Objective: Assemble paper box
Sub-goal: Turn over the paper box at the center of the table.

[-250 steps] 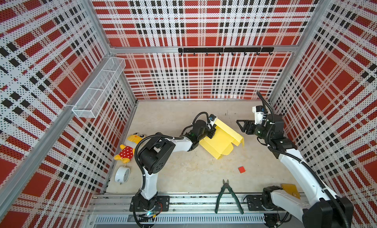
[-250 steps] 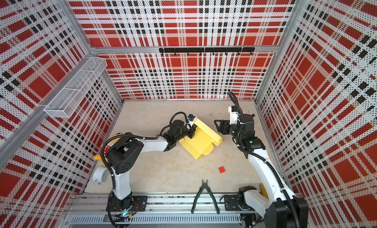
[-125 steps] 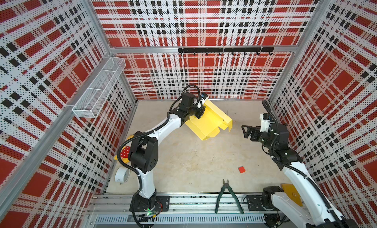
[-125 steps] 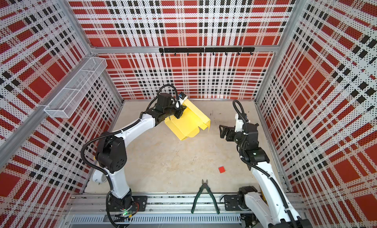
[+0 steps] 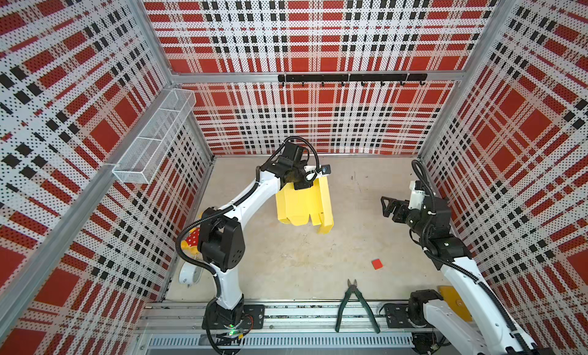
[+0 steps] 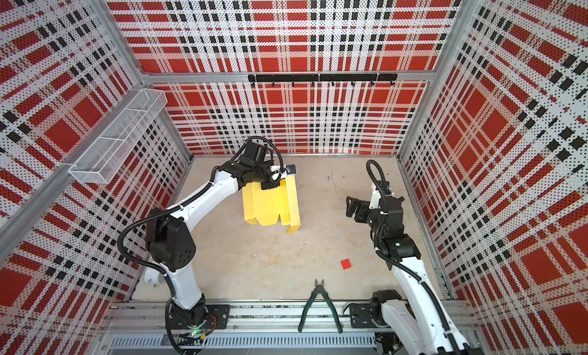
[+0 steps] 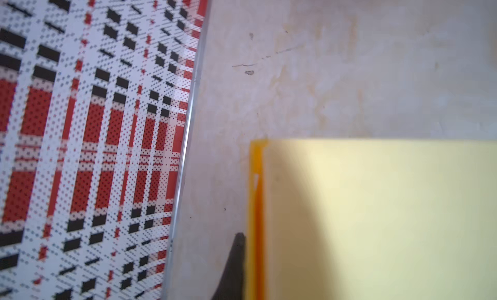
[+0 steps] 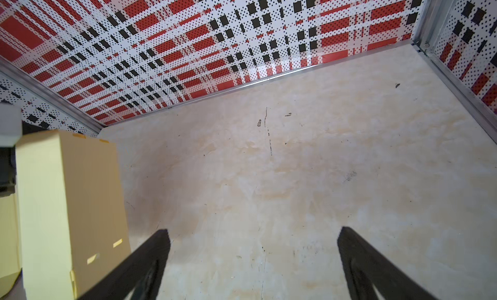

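Right tool, nearest the front: jaws spread wide and empty, aimed across the bare table toward the centre (the pliers and red square nearer the front rail play no part). Farther in, the paper box, partly folded, hangs upright with its panels and tabs pointing down. Whether its lowest corner touches the table cannot be told. Farthest, close to the back wall, the left tool is clamped on the box's upper edge and carries it.

Step in hand, as judged: turning the box above the table with the left tool alone, to set it down and let go. To do it well, the left tool should hold the card steady as it turns. The right tool should keep clear. The left tool should then set the box down without tugging, since thin card slips from a pinch or buckles easily.
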You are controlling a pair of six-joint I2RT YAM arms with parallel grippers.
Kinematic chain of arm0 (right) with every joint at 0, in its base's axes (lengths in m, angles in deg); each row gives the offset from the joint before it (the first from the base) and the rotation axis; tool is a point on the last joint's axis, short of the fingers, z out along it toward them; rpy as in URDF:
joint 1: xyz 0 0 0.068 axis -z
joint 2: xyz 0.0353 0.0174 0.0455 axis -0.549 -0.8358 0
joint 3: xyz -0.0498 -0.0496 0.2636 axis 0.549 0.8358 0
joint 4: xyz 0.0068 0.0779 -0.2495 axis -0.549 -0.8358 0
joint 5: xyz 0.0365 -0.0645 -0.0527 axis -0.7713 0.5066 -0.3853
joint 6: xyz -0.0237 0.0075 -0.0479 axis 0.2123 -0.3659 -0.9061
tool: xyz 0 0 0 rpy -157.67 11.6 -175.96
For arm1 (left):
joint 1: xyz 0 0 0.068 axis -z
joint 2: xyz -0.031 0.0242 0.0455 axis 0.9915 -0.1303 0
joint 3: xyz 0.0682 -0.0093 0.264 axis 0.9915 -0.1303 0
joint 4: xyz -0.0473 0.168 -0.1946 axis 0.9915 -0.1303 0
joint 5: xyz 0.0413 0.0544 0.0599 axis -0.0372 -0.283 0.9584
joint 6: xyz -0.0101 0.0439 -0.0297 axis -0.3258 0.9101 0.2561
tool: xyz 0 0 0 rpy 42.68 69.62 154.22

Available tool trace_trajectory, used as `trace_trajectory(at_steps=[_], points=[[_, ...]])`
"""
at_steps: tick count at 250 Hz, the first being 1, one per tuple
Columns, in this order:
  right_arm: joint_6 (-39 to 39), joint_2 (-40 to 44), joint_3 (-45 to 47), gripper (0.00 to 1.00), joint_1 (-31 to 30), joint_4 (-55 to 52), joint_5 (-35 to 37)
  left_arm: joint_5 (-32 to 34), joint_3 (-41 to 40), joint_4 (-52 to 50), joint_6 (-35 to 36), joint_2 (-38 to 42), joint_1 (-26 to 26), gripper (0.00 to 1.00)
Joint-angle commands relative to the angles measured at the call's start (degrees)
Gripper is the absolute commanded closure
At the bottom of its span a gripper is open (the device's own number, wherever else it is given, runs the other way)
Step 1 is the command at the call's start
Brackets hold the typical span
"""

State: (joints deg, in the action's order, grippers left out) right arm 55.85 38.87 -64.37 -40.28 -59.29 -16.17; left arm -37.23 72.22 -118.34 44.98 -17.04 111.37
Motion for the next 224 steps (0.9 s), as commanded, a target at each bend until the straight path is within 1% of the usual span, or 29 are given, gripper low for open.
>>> trace_trajectory(at_steps=[1, 20, 58, 77, 124, 145, 178, 197, 224], points=[[-0.5, 0.3, 0.4, 0.0, 0.3, 2.2, 0.0, 7.0, 1.0, -10.4, 23.5, 1.3, 3.0, 1.0], [0.2, 0.3, 1.0, 0.0, 0.3, 2.2, -0.2, 10.9, 0.8, -13.2, 30.6, 0.6, 4.9, 1.0], [0.1, 0.6, 2.3, 0.0, 0.3, 2.2, -0.7, 21.0, 3.7, -19.6, 40.1, -3.1, 9.2, 1.0], [0.2, 0.9, 2.6, 0.0, 0.2, 1.5, -0.5, 25.7, 4.8, -20.1, 44.4, -5.3, 10.7, 1.0], [0.6, 1.3, 4.0, 0.0, 0.3, 2.4, -1.2, 32.7, 5.8, -19.8, 56.4, -10.2, 13.6, 1.0], [0.7, 1.7, 4.3, 0.0, 0.3, 2.3, -1.2, 35.3, 7.1, -18.3, 58.1, -12.7, 15.2, 1.0], [0.5, 2.1, 5.1, 0.0, 0.3, 2.4, -1.4, 40.2, 9.0, -17.1, 58.7, -16.9, 16.9, 1.0], [1.2, 2.4, 5.3, 0.0, 0.3, 1.8, -1.4, 41.4, 9.7, -16.6, 58.8, -18.7, 17.3, 1.0], [2.6, 2.9, 7.2, 0.0, 0.3, 3.7, -3.1, 41.1, 9.4, -15.3, 58.4, -19.9, 17.9, 1.0]])
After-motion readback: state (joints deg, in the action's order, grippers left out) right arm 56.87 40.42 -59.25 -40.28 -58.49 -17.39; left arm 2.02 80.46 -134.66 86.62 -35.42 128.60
